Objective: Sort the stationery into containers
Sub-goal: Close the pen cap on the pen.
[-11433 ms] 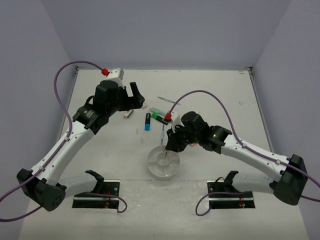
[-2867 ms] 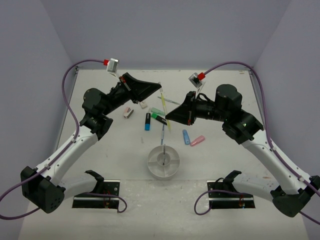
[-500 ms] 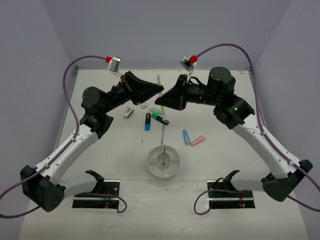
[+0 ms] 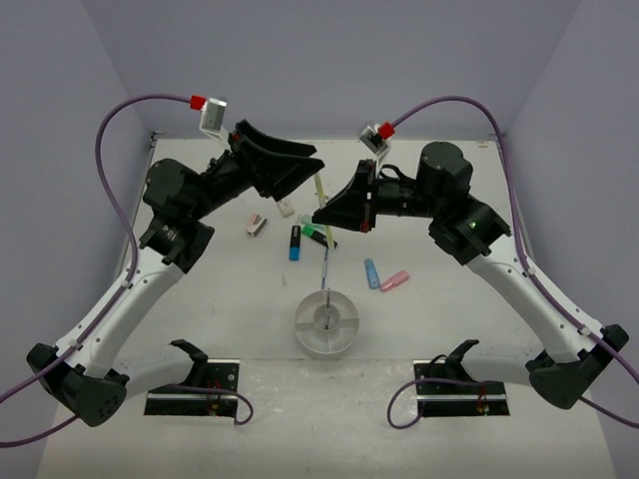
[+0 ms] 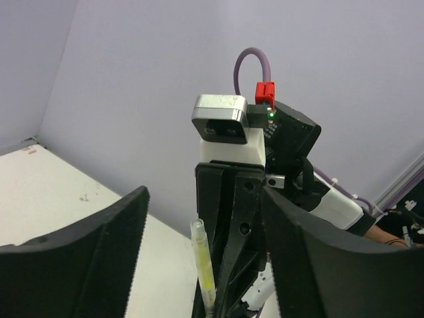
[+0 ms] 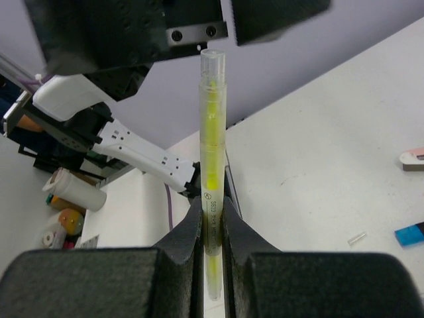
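The thin, clear-barrelled yellow pen stands nearly upright in the air above the far middle of the white bench; the right jaws are clenched on its lower barrel; its clear top end rises into the gap between the left jaws, which are spread wide and touch it on neither side; the round white compartmented dish sits well apart, nearer the arm bases.

walls lavender | tbl white | r-wrist bg: white roll, orange obj just below
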Controlling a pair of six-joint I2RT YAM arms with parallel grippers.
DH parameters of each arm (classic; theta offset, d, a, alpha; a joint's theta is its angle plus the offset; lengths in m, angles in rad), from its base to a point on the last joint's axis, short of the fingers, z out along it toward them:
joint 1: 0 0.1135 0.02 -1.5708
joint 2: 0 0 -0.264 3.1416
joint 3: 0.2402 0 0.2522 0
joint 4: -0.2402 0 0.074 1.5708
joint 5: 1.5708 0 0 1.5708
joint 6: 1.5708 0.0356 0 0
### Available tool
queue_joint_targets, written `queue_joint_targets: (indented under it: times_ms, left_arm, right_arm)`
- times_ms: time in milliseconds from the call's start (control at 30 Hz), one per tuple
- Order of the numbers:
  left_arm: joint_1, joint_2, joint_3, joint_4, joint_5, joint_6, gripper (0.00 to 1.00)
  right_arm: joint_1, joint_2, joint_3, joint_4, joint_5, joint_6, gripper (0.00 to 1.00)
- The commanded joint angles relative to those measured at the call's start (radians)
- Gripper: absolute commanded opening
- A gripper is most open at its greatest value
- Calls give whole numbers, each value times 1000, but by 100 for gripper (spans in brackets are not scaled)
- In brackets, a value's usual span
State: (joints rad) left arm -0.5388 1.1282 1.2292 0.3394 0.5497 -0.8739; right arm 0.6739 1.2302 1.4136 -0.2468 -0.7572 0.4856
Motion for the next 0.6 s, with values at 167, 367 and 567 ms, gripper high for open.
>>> queue_joint_targets:
  times_ms: [167, 367, 567]
  left_arm:
    - [2, 5, 17, 15, 55, -9, 45]
    - [2, 2, 3, 21, 93, -23, 40]
    - [0, 30, 4, 35, 168, -53, 23]
  right_arm:
    - [4, -39, 5, 7, -32, -35, 0]
    - [4, -34, 24, -9, -16, -42, 0]
    - [4, -18, 59, -22, -10, -44, 0]
